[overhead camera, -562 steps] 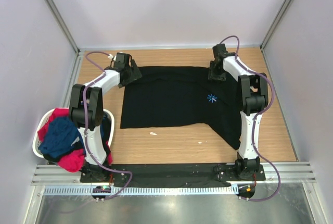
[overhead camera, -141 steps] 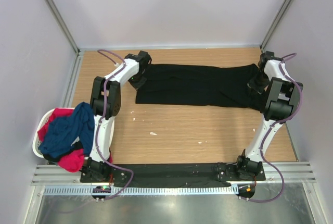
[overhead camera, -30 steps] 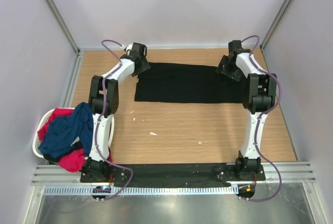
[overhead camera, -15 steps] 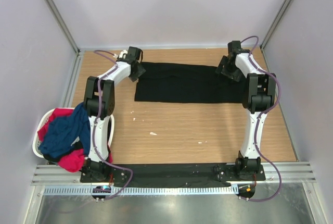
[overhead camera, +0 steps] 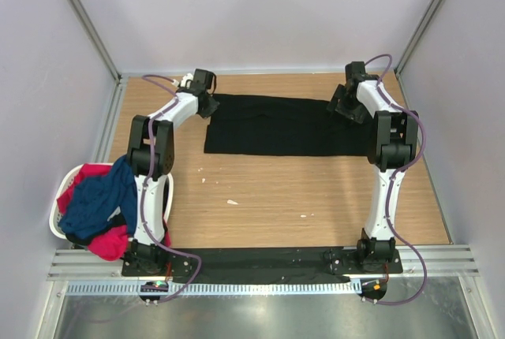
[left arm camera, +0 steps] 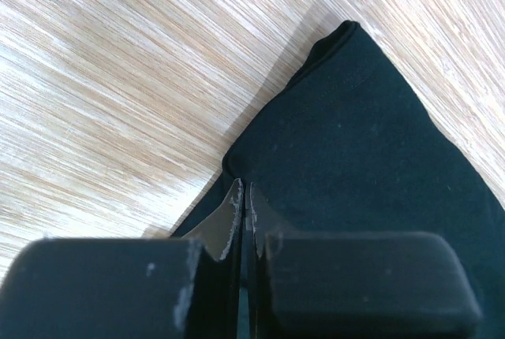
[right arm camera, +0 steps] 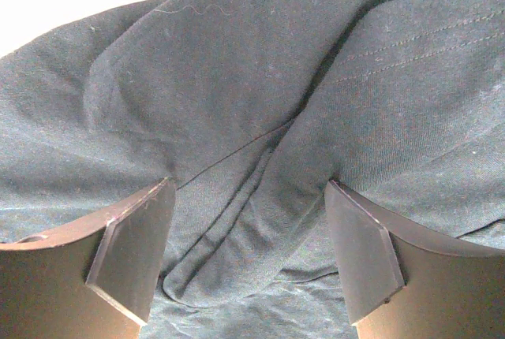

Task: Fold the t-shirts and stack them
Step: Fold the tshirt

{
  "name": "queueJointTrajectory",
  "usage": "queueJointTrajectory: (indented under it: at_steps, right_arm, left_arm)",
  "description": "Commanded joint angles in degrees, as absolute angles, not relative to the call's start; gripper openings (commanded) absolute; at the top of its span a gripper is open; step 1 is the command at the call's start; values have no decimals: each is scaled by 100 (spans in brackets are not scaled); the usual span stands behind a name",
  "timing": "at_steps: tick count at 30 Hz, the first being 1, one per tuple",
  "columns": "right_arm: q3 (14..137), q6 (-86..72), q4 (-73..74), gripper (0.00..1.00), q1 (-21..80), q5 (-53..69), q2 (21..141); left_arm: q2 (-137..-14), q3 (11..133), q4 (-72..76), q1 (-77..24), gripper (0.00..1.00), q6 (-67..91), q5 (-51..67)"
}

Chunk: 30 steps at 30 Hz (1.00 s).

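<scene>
The black t-shirt (overhead camera: pixel 284 126) lies folded into a long band across the far side of the table. My left gripper (overhead camera: pixel 208 104) is at its far-left corner. In the left wrist view this gripper (left arm camera: pixel 245 191) is shut, its tips pinching the edge of the black cloth (left arm camera: pixel 371 142). My right gripper (overhead camera: pixel 345 109) is over the band's far-right end. The right wrist view shows it (right arm camera: pixel 248 189) open, fingers astride a bunched fold of the black cloth (right arm camera: pixel 237 79). A navy t-shirt (overhead camera: pixel 99 197) and a red-pink t-shirt (overhead camera: pixel 102 243) are heaped in the basket.
The white laundry basket (overhead camera: pixel 57 214) stands off the table's near-left corner, beside the left arm's base. Bare wooden tabletop (overhead camera: pixel 276 197) stretches from the shirt to the arm bases. Walls close in the far, left and right sides.
My left gripper shifted a little left to the shirt's far-left corner and its jaws closed on the cloth edge. Before that, the right gripper moved a little and opened wider, and the shirt went from a wide spread to a folded band.
</scene>
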<state>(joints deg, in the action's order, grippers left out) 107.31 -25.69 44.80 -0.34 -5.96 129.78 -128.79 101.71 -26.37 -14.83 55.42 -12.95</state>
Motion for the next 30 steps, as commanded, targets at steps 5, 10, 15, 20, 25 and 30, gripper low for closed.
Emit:
queueJointTrajectory:
  at_steps: [5,10,15,20,25,30]
  right_arm:
    - [10863,-2619,4395,82,-88,-703,13140]
    - [10872,-2628,4421,82,-114,-712,13157]
    - [10855,-2619,4430,82,-149,-703,13166]
    - [10837,-2619,4438,82,-158,-721,13157]
    - [10819,-2610,4438,82,-167,-721,13148]
    - [10784,-2610,4447,82,-167,-729,13148]
  left_arm:
    - [-12419,10020,-2531,-1459,0,5642,-1292]
    - [-12156,9853,-2645,-1485,0,5730,-1160]
    - [-11980,9826,-2777,-1485,0,5704,-1169]
    - [-11892,9861,-3014,-1485,0,5678,-1108]
    - [-11786,9817,-3252,-1494,0,5643,-1055]
    - [-11655,9809,-3419,-1459,0,5555,-1125]
